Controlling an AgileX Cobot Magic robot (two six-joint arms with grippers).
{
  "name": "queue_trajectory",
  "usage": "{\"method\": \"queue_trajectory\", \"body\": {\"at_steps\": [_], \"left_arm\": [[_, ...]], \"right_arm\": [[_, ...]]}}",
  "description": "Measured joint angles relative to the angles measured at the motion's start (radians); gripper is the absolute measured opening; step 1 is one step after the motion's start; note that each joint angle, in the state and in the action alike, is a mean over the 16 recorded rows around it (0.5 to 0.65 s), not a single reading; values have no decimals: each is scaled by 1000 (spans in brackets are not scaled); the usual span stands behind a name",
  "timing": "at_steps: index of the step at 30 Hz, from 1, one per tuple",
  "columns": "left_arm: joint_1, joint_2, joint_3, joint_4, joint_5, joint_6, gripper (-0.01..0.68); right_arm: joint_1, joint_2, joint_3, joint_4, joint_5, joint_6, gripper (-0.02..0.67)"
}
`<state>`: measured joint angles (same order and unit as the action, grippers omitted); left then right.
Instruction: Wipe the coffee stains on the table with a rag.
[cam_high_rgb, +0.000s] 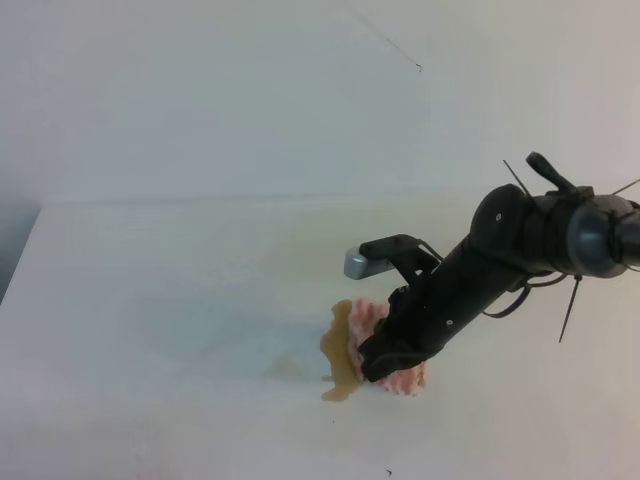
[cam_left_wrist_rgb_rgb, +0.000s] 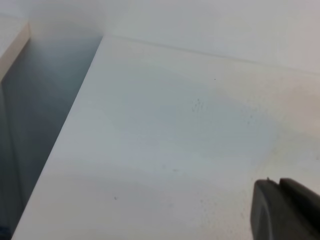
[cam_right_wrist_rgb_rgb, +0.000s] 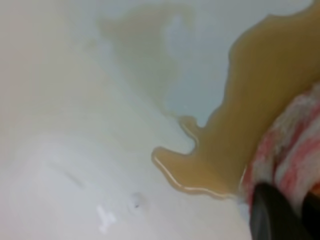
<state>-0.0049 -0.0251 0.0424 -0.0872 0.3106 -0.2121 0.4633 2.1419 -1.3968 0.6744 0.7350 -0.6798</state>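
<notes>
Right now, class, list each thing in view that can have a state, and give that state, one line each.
coffee stains: wet tan puddle not yet wiped up, with a fainter smear beside it.
rag: bunched on the table, at the puddle's edge, under the right gripper.
right gripper: down on the rag; jaws hidden.
left gripper: away from the spill.

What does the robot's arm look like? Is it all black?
Mostly. The right arm is black and chunky, with a round grey joint, thin black cables and cable ties sticking out, and a small silver camera box. Its hand is black too. The left hand shows only a dark corner.
</notes>
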Motion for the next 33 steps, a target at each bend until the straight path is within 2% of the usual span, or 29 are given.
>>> {"method": "queue_trajectory", "body": {"at_steps": [33], "left_arm": [[0,-2,3,0,-1,0,1]], "right_arm": [[20,39,-113,177,60,-37,0]]}}
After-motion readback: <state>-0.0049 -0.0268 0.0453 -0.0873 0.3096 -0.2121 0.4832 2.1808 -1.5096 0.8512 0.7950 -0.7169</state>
